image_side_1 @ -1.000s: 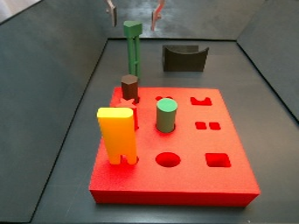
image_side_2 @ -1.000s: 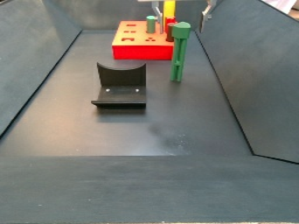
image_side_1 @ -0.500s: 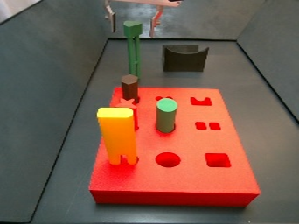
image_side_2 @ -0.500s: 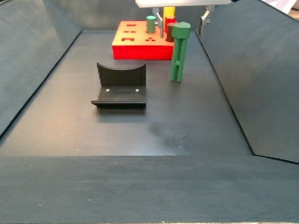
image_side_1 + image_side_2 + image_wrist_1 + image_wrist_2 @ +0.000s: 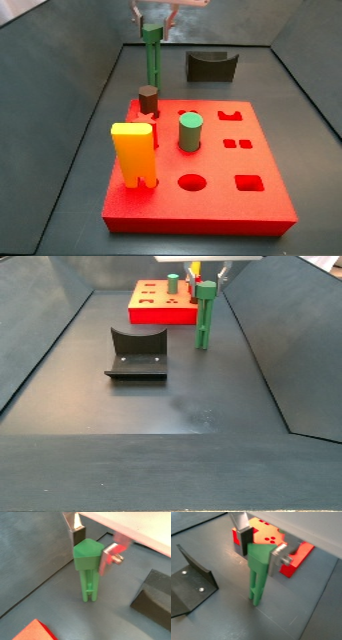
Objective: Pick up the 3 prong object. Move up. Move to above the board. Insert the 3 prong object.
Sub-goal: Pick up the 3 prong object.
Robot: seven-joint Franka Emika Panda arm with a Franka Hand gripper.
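Observation:
The 3 prong object [image 5: 152, 55] is a tall green post with a triangular top, standing upright on the dark floor behind the board; it also shows in the other side view [image 5: 205, 316]. My gripper [image 5: 154, 17] is at its top, and also shows in a side view [image 5: 206, 273]. In both wrist views the silver fingers [image 5: 79, 532] [image 5: 278, 556] flank the triangular top [image 5: 87, 553] [image 5: 258, 554] and touch its two sides. The post's thin legs rest on the floor. The board [image 5: 221, 200] [image 5: 150, 313] is a flat red slab with holes.
On the board stand a yellow two-legged block [image 5: 134, 155], a short green cylinder [image 5: 191, 132] and a dark hexagonal block [image 5: 147, 99]. The fixture [image 5: 211, 65] [image 5: 136, 353] stands on the floor near the post. Grey walls enclose the floor on both sides.
My gripper has come down over the top of the green post and its fingers have drawn in against it. The post has not moved.

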